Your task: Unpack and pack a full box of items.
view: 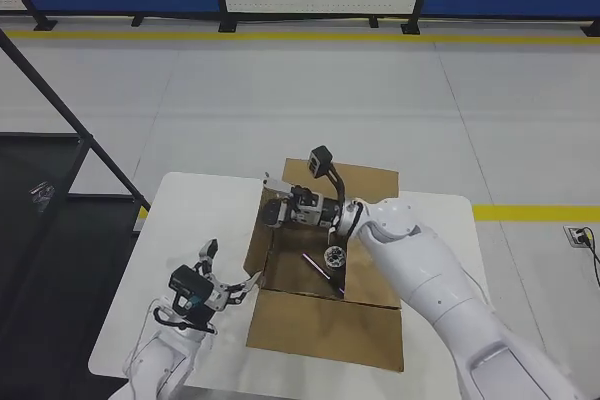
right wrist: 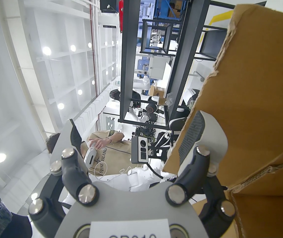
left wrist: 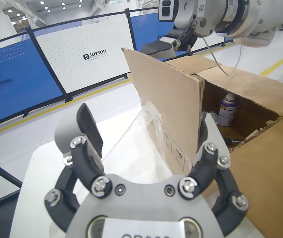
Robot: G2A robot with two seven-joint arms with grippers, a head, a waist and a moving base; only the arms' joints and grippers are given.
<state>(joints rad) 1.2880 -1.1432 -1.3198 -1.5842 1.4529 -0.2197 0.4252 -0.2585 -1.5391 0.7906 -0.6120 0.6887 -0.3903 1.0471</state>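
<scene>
The box (view: 325, 330) is parked on the surface (view: 195, 215), flaps open, with a spray can (left wrist: 227, 110) stood inside. Left jaws are spread wide astride the box's upright side flap (left wrist: 166, 100); right jaws, wide too, are set at that flap's far end. Cardboard's light but bendy, so it's probably best gripped near the fold.

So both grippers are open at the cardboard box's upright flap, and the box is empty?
Not empty: the left wrist view shows a spray can standing inside the cardboard box. The left gripper and right gripper are open at its upright flap.
</scene>
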